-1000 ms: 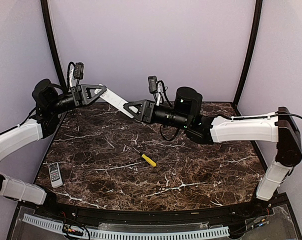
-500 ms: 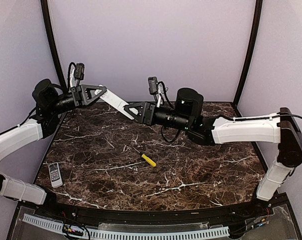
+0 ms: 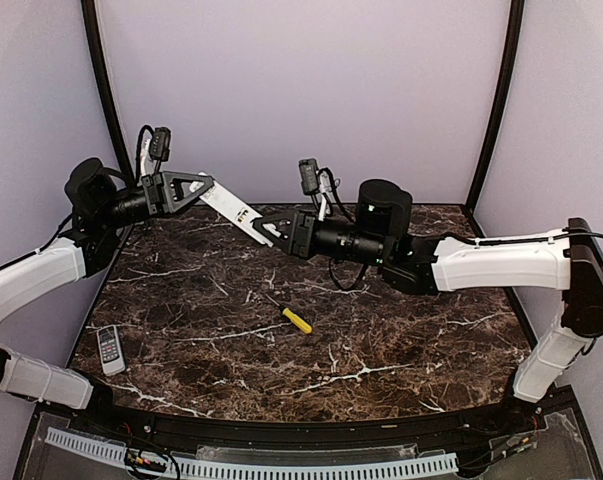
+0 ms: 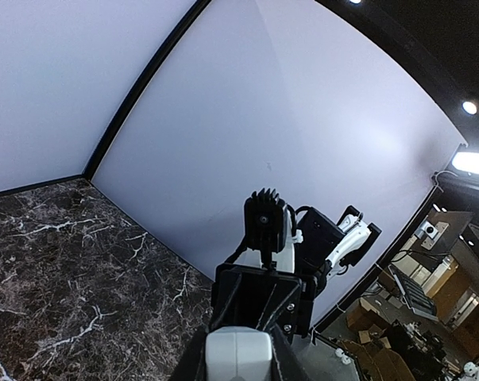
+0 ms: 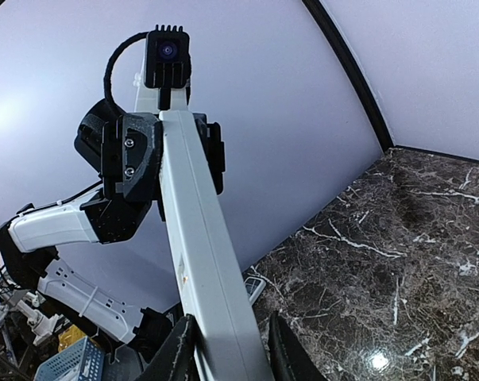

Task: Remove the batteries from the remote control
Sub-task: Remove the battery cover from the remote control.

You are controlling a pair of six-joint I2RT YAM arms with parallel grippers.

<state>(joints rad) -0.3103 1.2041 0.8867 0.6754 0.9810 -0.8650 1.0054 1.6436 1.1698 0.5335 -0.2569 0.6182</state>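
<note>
While the left end effector (image 3: 209,185) and right end effector (image 3: 264,222) clamp one white remote (image 3: 236,208), one screwdriver (image 3: 297,320) and one small remote (image 3: 110,348) lie on the counter (image 3: 381,340).

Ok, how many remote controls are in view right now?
2. A long white remote is held in the air between the left gripper and right gripper; a small grey remote lies on the table near its left front edge. No others show.

Obstacles: white remote (image 3: 236,211) bridging mid-air at 11 o'clock; screwdriver (image 3: 294,318) near table (image 3: 401,340) centre; small grey remote (image 3: 110,349) at 8 o'clock edge. Free passage: 4 to 7 o'clock.
</note>
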